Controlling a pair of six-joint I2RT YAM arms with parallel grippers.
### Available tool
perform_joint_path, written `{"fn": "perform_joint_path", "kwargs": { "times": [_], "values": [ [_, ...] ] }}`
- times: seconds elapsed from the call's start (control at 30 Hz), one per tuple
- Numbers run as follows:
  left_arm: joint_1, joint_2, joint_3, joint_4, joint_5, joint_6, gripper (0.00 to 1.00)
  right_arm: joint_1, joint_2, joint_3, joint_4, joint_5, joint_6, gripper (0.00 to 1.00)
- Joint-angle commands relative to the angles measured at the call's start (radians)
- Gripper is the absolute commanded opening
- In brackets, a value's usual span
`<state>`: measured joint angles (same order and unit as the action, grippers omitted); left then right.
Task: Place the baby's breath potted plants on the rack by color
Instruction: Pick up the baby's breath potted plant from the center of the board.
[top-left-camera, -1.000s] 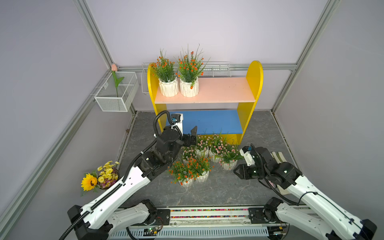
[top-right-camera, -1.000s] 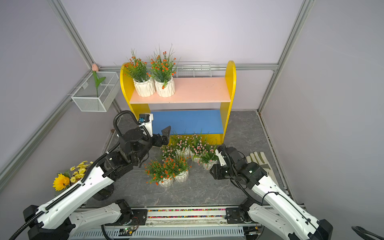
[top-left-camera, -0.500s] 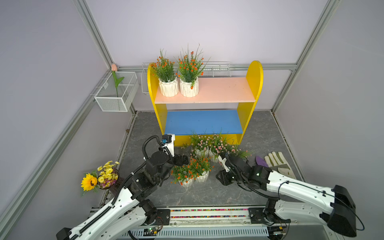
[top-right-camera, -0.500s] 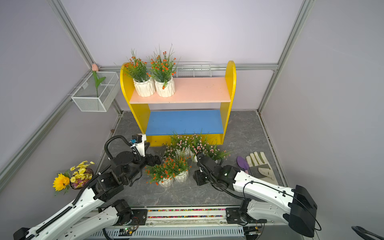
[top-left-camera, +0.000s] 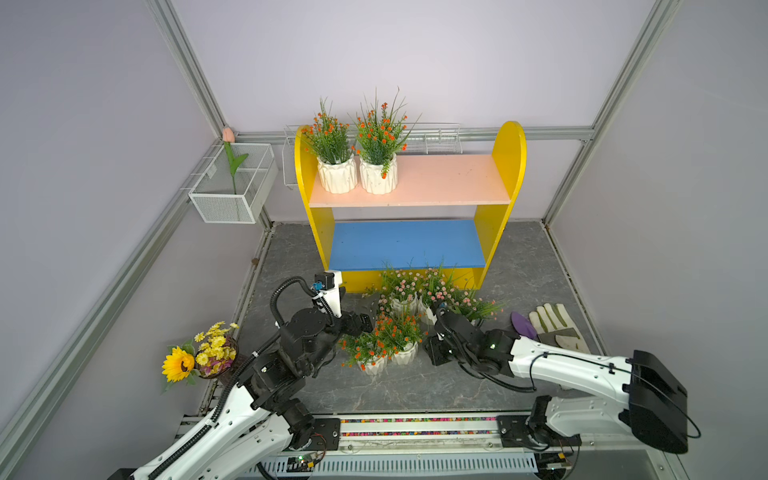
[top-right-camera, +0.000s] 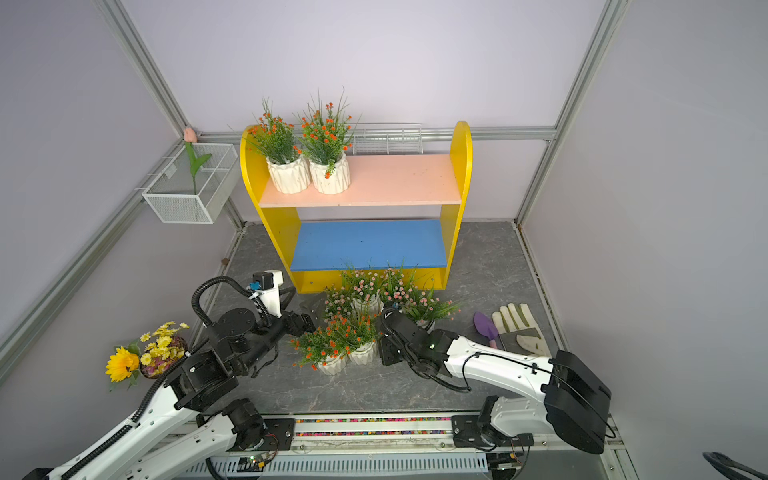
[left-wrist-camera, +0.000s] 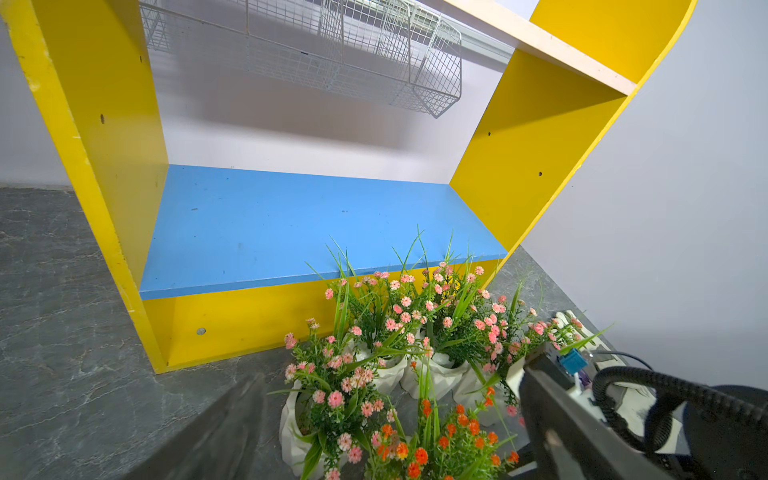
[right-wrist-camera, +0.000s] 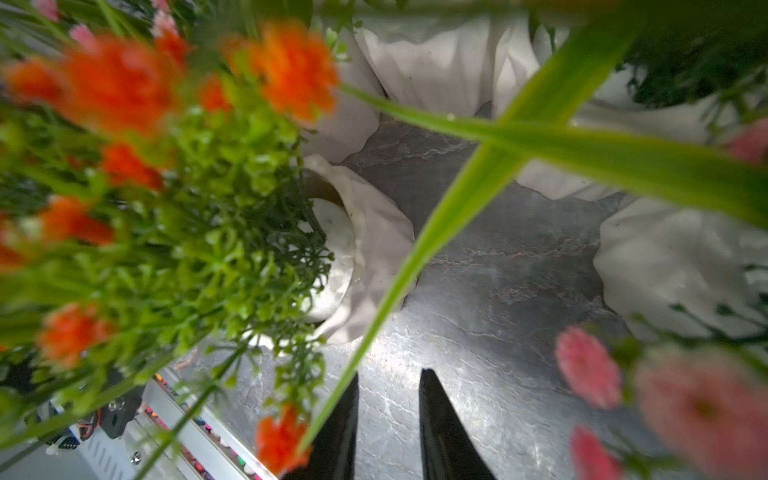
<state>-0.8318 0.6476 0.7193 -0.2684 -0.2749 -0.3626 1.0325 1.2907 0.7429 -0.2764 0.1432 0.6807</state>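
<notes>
The rack (top-left-camera: 496, 232) stands at the back with two orange baby's breath potted plants (top-left-camera: 336, 174) at the left end of its pink upper board; the blue lower board (left-wrist-camera: 291, 224) is bare. Several pink plants (top-left-camera: 405, 291) cluster on the floor before it, with two orange ones (top-left-camera: 376, 353) nearer the front. My left gripper (top-left-camera: 362, 323) hovers open just left of the orange pair; in the left wrist view, pink (left-wrist-camera: 332, 395) and orange (left-wrist-camera: 440, 440) blooms lie between its fingers. My right gripper (right-wrist-camera: 390, 374) is low at their right, open by a narrow gap with only floor between; a white pot (right-wrist-camera: 374, 249) lies just ahead.
A wire basket (top-left-camera: 232, 187) with a tulip hangs on the left wall. A sunflower bouquet (top-left-camera: 199, 357) stands at the left floor edge. A glove (top-left-camera: 557, 324) and purple trowel (top-left-camera: 523, 325) lie at the right. Another wire basket (top-left-camera: 436, 133) hangs behind the rack.
My left gripper has drawn back from the rack and dropped beside the orange plants. My right gripper has swung left to their other side, its jaws narrowing.
</notes>
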Motion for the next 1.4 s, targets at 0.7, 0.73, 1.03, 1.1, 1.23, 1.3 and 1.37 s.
{"fn": "perform_joint_path", "kwargs": {
  "times": [0.7, 0.73, 1.03, 1.1, 1.23, 1.3, 1.37],
  "values": [
    [-0.003, -0.002, 0.013, -0.063, -0.026, 0.000, 0.98, 0.008, 0.187, 0.178, 0.002, 0.041, -0.032, 0.28],
    [-0.004, -0.003, 0.014, -0.065, -0.026, 0.002, 0.98, 0.007, 0.193, 0.184, -0.002, 0.043, -0.033, 0.28],
    [-0.003, -0.003, 0.005, -0.068, -0.024, 0.002, 0.98, 0.008, 0.265, 0.253, -0.077, 0.083, -0.041, 0.26],
    [-0.004, -0.007, 0.002, -0.069, -0.025, 0.001, 0.98, 0.007, 0.277, 0.263, -0.093, 0.091, -0.040, 0.26],
    [-0.004, -0.017, -0.007, -0.067, -0.029, 0.001, 0.99, 0.008, 0.293, 0.266, -0.101, 0.091, -0.035, 0.26],
    [-0.003, -0.017, -0.008, -0.067, -0.029, 0.001, 0.99, 0.007, 0.303, 0.274, -0.110, 0.092, -0.035, 0.25],
    [-0.003, -0.017, -0.008, -0.068, -0.029, 0.002, 0.99, 0.007, 0.318, 0.285, -0.120, 0.091, -0.034, 0.25]
  ]
}}
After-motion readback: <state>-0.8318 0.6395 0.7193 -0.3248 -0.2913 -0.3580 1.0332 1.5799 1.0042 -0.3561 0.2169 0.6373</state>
